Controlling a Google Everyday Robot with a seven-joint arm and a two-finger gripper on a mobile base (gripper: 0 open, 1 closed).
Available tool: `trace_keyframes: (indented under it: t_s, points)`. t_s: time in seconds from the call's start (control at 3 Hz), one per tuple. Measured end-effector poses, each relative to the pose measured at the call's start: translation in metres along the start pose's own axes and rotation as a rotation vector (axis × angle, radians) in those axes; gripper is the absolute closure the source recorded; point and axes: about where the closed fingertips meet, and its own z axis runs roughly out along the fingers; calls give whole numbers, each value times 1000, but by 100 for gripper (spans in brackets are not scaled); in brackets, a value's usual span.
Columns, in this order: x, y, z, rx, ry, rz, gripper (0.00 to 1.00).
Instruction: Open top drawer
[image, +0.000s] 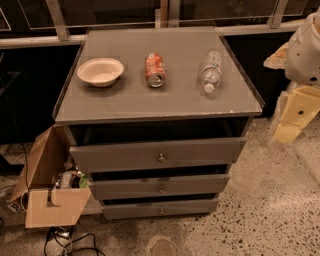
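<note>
Now, top drawer (125, 156): we find it right under the cabinet top, the widest and tallest of three grey fronts, facing us at mid-frame.
progress: we judge it partly open; its front stands forward of the cabinet body, with a dark gap showing above it. What seems left is a fuller pull outward, if more travel is wanted.
knob (161, 158): small, round and metallic, at the centre of the front; nothing touches it.
drawer surface: a flat, plain, matt grey panel with straight edges; we take it for painted board or laminate.
gripper (294, 119): at the far right, well apart from the knob, beside the cabinet's right corner; cream-coloured and blocky. It is released.
lower drawers (160, 187): two shorter, narrower grey fronts with like knobs, stepped back beneath.
cabinet top (130, 102): a smooth grey slab with a faint sheen.
on it: a pale shallow bowl (100, 71), an orange soda can (155, 70) on its side, and a clear plastic bottle (211, 71) lying down.
around: an open cardboard box (50, 200) at the left, on a speckled floor (260, 210).
</note>
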Motion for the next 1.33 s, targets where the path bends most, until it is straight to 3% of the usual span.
trace_keyframes:
  t_s: [0.33,0.67,1.33]
  points:
    - [2,1,4,-3,-13,-8,0]
    - [13,16,29,-24,-56,-25,0]
    - [21,47,107,-117,-128,-71,0]
